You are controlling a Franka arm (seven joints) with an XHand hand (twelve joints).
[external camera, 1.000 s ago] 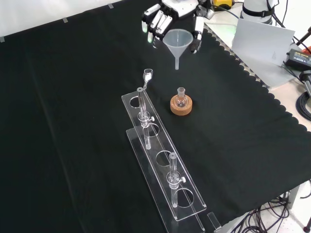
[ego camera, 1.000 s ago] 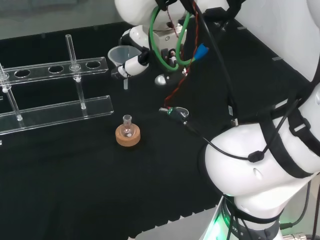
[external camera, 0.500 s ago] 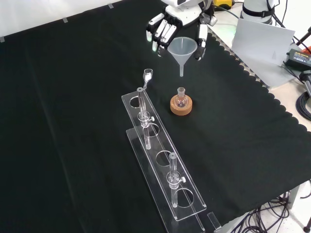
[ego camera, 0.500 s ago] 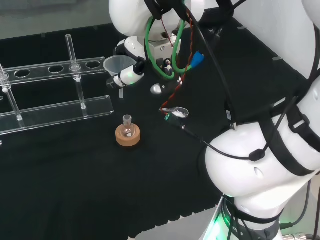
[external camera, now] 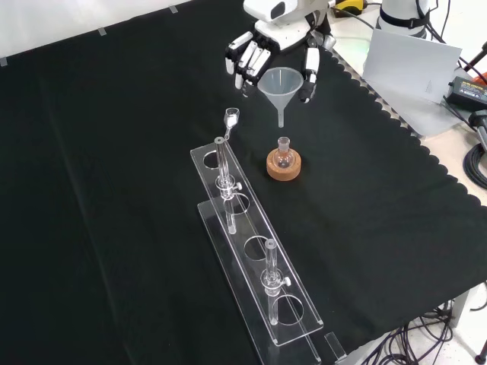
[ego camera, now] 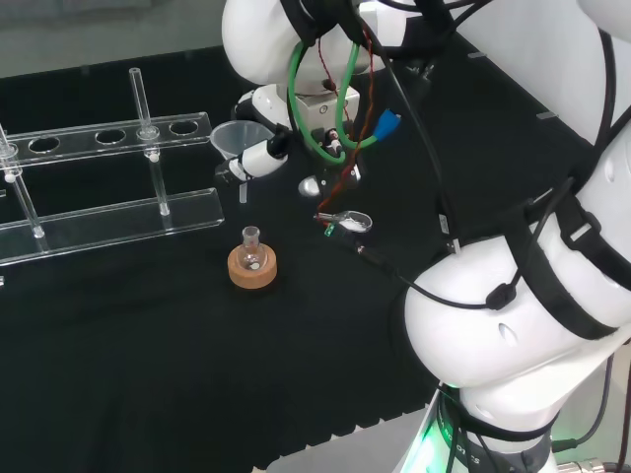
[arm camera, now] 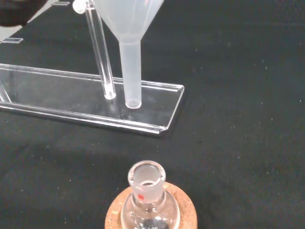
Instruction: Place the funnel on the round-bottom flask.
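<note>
At the top centre of the front view, the robot hand [external camera: 278,34] grips the funnel [external camera: 279,82] by its rim, spout down, in the air above the flask [external camera: 284,150], which sits on a cork ring [external camera: 284,167] mid-table.

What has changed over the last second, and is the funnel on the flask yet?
The hand carried the funnel toward the flask and lowered it. It stays shut on the funnel, whose spout hangs short of the flask's neck and apart from it. Not placed yet. The flask, its cork ring and the clear rack stayed put.
</note>
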